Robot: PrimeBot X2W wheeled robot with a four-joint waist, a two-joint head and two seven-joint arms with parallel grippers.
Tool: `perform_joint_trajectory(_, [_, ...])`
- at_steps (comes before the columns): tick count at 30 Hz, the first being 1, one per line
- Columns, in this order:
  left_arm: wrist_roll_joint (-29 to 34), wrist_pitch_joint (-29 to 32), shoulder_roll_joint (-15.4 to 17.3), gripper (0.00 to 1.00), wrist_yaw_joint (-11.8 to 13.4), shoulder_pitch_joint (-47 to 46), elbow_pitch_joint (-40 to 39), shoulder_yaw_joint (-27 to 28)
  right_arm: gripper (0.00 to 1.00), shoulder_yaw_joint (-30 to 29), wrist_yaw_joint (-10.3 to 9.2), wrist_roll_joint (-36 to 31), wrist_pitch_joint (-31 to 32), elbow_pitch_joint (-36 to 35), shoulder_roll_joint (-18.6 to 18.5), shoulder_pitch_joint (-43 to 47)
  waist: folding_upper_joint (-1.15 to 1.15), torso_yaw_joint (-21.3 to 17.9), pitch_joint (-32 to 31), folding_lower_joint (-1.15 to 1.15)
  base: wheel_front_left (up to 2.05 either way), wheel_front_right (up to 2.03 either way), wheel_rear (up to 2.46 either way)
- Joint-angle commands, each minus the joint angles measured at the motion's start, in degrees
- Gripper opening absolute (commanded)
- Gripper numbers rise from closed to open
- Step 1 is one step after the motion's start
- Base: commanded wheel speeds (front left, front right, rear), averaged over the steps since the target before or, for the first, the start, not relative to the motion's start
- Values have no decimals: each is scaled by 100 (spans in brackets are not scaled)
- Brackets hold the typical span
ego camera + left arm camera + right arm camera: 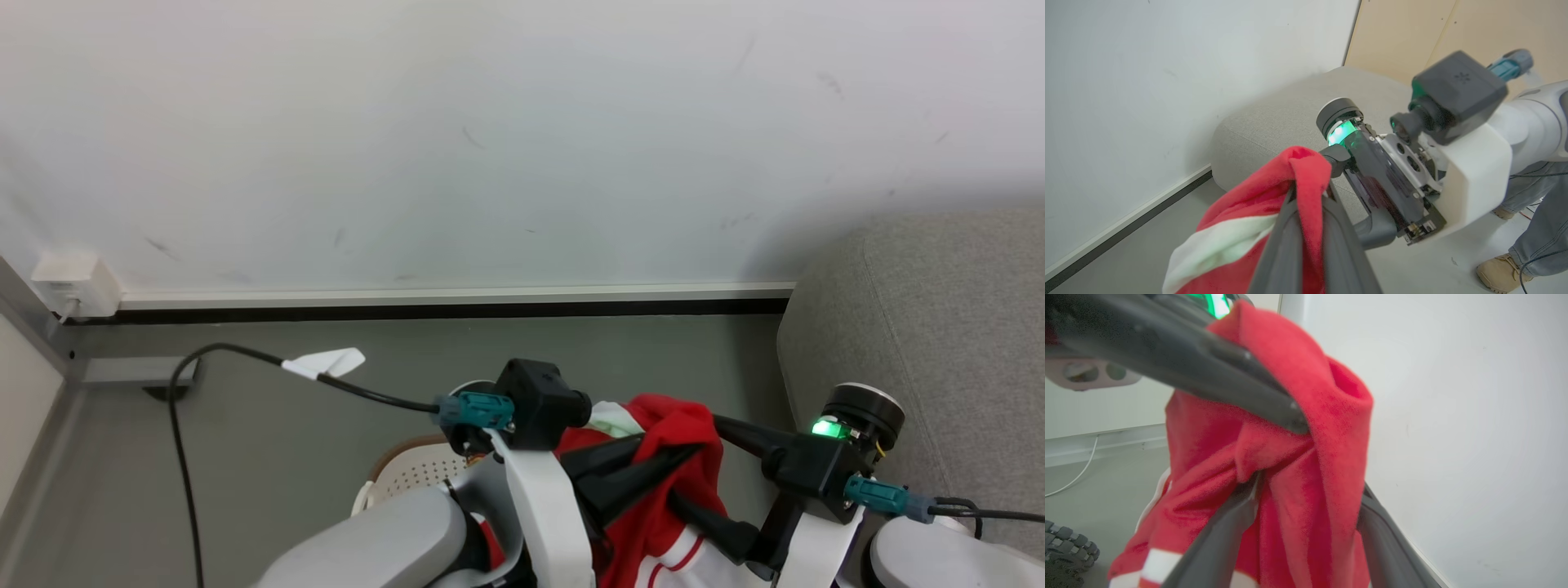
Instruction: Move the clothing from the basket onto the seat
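Clearly the clothing (1237, 212) is up out of the basket (412, 472), hanging in the air between the two arms, and the seat (939, 327) lies off to the robot's right, not yet beneath it. The left claw (1309, 195) is clamped on a narrow ridge of red fabric close to its tips. The right claw (1309, 489) has its fingers apart on either side of a thick fold, and I cannot tell whether it truly presses it. That looks like the weak spot: if only the tip grip carries the weight, a quick swing could pull the cloth free onto the floor (269, 457), short of the seat's rounded edge. The claws also cross very close together, so they may knock or snag cloth on letting go, and a person's legs (1541, 220) stand near the seat
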Motion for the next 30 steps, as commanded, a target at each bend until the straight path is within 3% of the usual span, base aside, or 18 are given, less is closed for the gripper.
perform_joint_trajectory(1, [-123,11,-56,0,-47,-54,-31,-5,100,43,-12,-15,-50,21,18,-105,0,-6,-3,0,0,0,0])
perform_joint_trajectory(15, [-475,-6,-138,0,-217,-173,-166,-126,100,499,-13,191,-449,562,345,-326,0,-6,-40,0,0,0,0])
perform_joint_trajectory(16, [-482,-12,-139,0,-222,-169,-174,-134,78,513,-13,220,-475,614,356,-330,0,-2,-40,0,0,0,0])
perform_joint_trajectory(17, [-474,-14,-137,0,-227,-166,-182,-142,35,519,-13,221,-500,667,366,-343,0,2,-41,0,0,0,0])
perform_joint_trajectory(18, [-486,-17,-135,0,-231,-166,-191,-148,4,529,-13,260,-530,694,391,-336,0,6,-41,0,0,0,0])
perform_joint_trajectory(19, [-499,-19,-132,0,-235,-166,-197,-153,0,540,-12,284,-559,711,416,-328,0,11,-41,0,0,0,0])
perform_joint_trajectory(29, [-315,-196,-55,0,-106,-160,-60,-87,0,467,-12,402,-742,953,467,-305,0,-19,-14,0,0,0,0])
perform_joint_trajectory(30, [-273,-251,-55,25,-60,-157,-29,-61,0,424,-13,397,-749,975,466,-283,0,-25,-9,0,0,0,0])
